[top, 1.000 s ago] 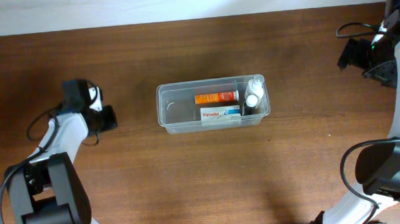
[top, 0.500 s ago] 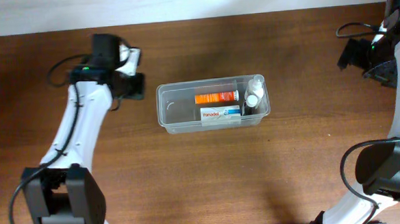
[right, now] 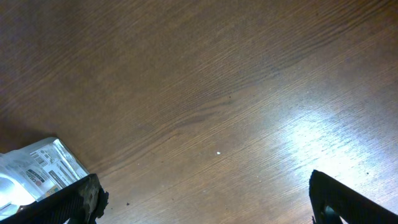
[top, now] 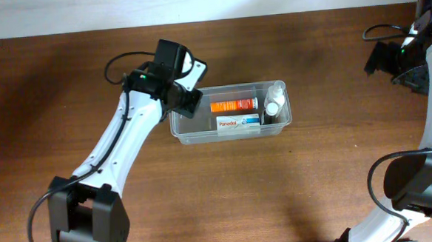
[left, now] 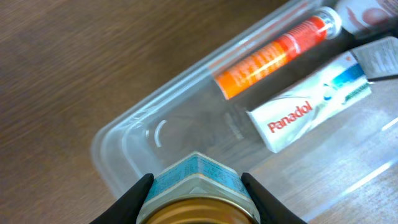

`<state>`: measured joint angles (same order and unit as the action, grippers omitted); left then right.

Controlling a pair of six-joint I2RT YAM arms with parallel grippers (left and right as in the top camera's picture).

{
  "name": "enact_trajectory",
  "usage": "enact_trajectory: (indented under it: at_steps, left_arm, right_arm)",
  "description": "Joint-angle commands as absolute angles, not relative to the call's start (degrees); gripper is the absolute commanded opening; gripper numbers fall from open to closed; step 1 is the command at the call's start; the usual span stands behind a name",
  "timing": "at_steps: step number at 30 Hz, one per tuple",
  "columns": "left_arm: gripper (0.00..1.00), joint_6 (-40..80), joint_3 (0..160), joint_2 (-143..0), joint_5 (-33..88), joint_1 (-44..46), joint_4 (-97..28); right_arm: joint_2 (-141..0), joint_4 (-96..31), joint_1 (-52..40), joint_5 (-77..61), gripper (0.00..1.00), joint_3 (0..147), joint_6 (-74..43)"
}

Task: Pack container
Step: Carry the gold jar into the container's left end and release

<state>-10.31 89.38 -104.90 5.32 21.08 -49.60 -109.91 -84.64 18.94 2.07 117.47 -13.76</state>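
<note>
**Desk:** Plastic tub first. Where does the container [top: 183, 128] sit?

**Me:** Middle of the table [top: 315, 182], where it was a second ago. What changed is my left arm. It has swung in from the far left edge, and the left gripper [left: 198, 198] now hangs over the container's bare left end. Its fingers are clamped on a small jar [left: 196, 177] with a blue label and a brownish-gold top.

**Desk:** So we're close to a drop?

**Me:** I'd say so. The orange tube [top: 233, 104], the Panadol box [top: 238, 122] and the white bottle [top: 274, 101] already fill the right part, so the free end is where this one belongs.

**Desk:** Anything you can't read?

**Me:** The jar's lower half is cut off in the left wrist view, and from overhead the wrist hides it, so I can't judge its height above the floor of the tub. The right gripper [right: 205, 204] hasn't moved, its fingers wide apart over bare wood. The tub's right end shows beside one finger, but they don't touch.
</note>
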Motion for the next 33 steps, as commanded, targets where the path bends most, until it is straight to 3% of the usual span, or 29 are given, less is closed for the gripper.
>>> enact_trajectory:
  at_steps: [1, 16, 22, 33]
  left_arm:
    - [0.42, -11.46, 89.86, -108.44, 4.40, 21.67, -49.52]
    - [0.43, -11.27, 89.86, -119.42, 3.42, 21.71, -47.03]
    - [0.60, -11.27, 89.86, -119.59, 3.42, 21.71, -46.74]
    - [0.60, -11.22, 92.16, -119.55, 3.42, 21.71, -48.84]
  right_arm:
    - [-110.04, -84.64, 18.81, 1.96, 0.98, 117.54, -14.46]
    - [-110.04, -84.64, 18.81, 1.96, 0.99, 117.54, -14.46]
    - [-110.04, -84.64, 18.81, 1.96, 0.98, 117.54, -14.46]
    - [-110.04, -84.64, 18.81, 1.96, 0.98, 117.54, -14.46]
